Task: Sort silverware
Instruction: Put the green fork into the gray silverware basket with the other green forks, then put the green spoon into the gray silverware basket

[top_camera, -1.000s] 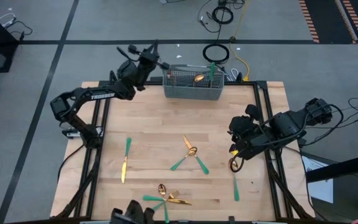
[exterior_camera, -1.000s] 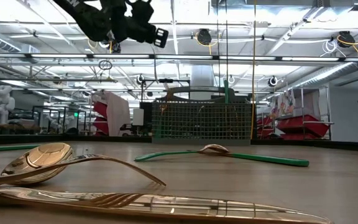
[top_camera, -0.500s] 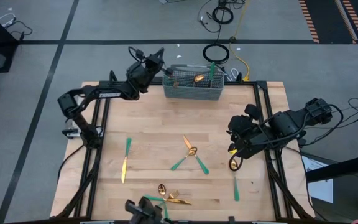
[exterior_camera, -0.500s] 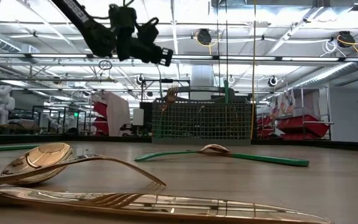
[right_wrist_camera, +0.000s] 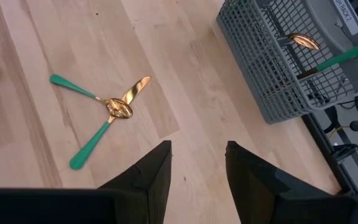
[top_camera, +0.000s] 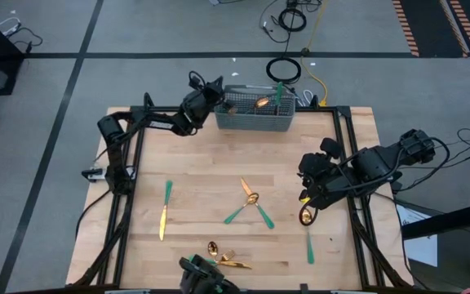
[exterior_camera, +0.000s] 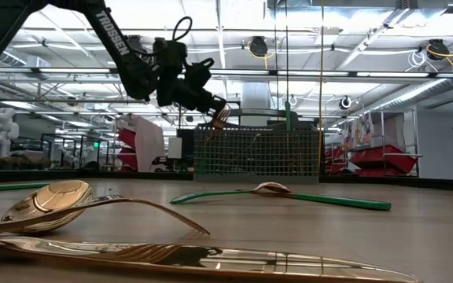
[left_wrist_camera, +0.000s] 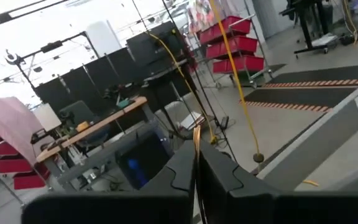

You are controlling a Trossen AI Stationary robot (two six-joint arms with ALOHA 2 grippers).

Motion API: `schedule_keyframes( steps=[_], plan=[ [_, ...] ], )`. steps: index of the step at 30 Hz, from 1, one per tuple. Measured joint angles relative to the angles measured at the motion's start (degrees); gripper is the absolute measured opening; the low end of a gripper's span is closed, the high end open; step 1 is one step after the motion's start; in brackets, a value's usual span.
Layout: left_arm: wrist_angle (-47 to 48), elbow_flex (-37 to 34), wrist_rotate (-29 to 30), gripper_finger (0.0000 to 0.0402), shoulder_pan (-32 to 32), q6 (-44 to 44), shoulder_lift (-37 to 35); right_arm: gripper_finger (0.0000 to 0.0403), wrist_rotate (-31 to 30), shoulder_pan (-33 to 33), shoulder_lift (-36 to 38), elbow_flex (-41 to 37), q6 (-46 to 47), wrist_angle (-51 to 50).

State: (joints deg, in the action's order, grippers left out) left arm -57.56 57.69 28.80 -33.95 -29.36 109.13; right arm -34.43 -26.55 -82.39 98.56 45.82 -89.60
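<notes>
White lettering reading TROSSEN runs along the left arm's link at the upper left of the low view; a label on the grey wire-mesh caddy (right_wrist_camera: 291,59) in the upper right of the right wrist view can be partly read, ending in SH RACK 2. The left end effector (exterior_camera: 217,112) hangs over the caddy's left end at the upper centre of the high view, its fingers clamped on a fork (exterior_camera: 221,115) whose gold tines peek out; the handle is hidden. The right end effector (right_wrist_camera: 196,165) hovers at the tabletop's (top_camera: 194,175) right edge, fingers apart and empty. Silverware (top_camera: 250,198) lies scattered across the tabletop's centre and lower part, with 2 pieces standing in the caddy. At the bottom edge of the high view a dark object covers part of the nearest pieces.
</notes>
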Motion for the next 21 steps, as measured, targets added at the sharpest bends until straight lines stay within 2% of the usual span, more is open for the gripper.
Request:
schedule_keyframes(
  steps=[5,14,21],
  plan=[
    [0.24,0.02,0.04,0.003,0.33,-0.05,-0.17,0.016,-0.19,0.14,0.0,0.0,0.14,0.13],
    [3.44,0.11,0.04,0.0033,0.9,0.81,-4.44,0.0249,-0.44,0.35,-0.02,0.0,0.66,1.29],
    [11.59,0.04,-0.62,0.0034,1.48,10.61,-10.09,0.0277,-0.24,0.33,-0.02,0.0,1.53,2.37]
  ],
)
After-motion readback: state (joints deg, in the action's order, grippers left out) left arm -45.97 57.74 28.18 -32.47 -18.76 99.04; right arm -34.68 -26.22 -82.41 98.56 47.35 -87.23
